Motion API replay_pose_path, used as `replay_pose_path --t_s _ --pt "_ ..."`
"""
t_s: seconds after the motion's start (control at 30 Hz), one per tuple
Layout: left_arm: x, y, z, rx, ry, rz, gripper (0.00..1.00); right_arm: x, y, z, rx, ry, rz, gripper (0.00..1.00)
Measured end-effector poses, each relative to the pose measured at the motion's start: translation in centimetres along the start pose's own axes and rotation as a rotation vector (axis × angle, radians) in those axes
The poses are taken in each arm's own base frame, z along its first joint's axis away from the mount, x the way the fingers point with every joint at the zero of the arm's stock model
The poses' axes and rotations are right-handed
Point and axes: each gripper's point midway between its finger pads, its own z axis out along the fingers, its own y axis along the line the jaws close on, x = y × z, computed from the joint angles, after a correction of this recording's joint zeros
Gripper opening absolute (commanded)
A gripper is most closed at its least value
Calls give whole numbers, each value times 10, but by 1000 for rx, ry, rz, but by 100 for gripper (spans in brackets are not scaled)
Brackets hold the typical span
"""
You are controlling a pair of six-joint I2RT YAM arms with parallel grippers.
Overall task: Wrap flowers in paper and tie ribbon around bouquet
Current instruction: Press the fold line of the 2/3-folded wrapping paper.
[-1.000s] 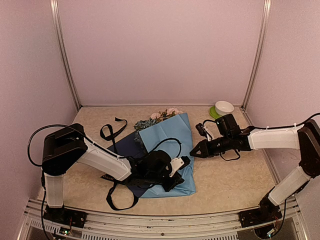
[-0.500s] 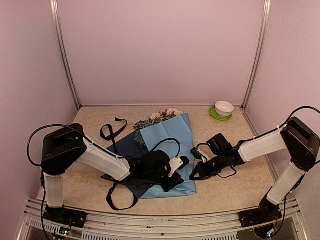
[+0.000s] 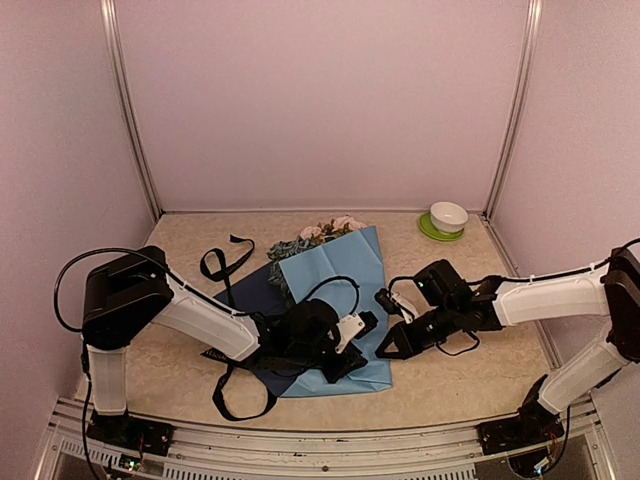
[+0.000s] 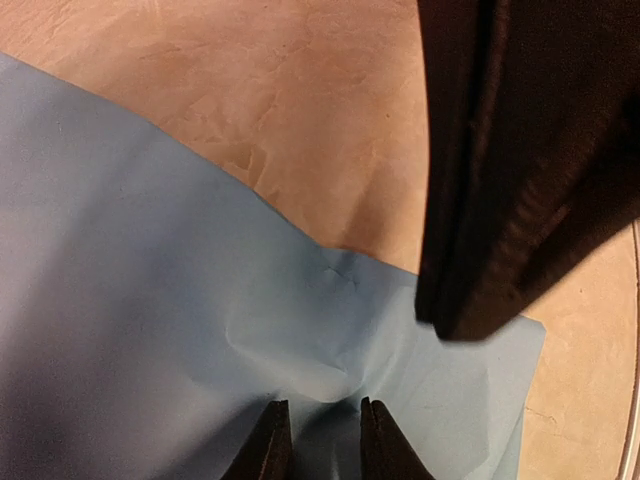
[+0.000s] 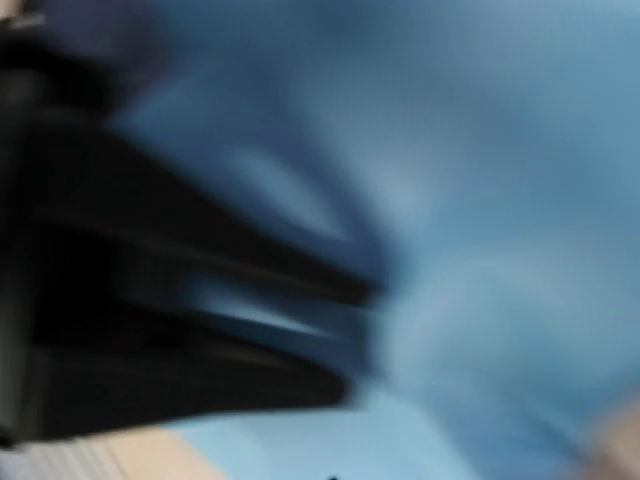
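wrapping: step in hand, i judge; ribbon (image 3: 212, 254) lies loose.
left fingers (image 4: 270, 445): lower centre, narrowly apart, resting on the paper (image 3: 330, 270), not gripping it.
right fingers (image 3: 390, 346): closed at paper's lower right edge; hold unclear; next, fold it leftward.
flowers (image 3: 325, 230): upper centre, above paper.

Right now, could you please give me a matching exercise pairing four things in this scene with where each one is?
Things:
1. flowers
2. ribbon
3. white bowl
4. right gripper

Places:
A. on a green saucer in the far right corner
B. at the near right edge of the paper
C. looped along the paper's left side
D. poking out at the paper's far end

Pairs: 1-D, 2-C, 3-A, 4-B
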Motion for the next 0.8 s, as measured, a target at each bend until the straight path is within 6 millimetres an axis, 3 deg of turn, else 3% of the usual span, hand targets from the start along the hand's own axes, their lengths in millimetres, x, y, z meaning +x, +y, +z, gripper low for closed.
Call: replay_pose_path --t_s 0.1,0.3,0.43,0.6,0.67,0.8 --pt "-1 0 -1 1 -3 -4 25 3 17 10 -120 10 15 1" --pt "-1 1 -2 3 2 -7 26 50 -1 37 -160 131 114 0" --pt "0 1 -5 2 5 -12 35 51 0 39 -188 121 109 0" --pt "-3 1 -19 -45 15 5 37 50 1 40 -192 119 109 0" --pt "-13 -8 -29 -60 7 47 34 49 1 39 -190 120 111 0" --pt "-39 -53 -38 -2 -36 138 22 49 1 40 -182 129 118 0"
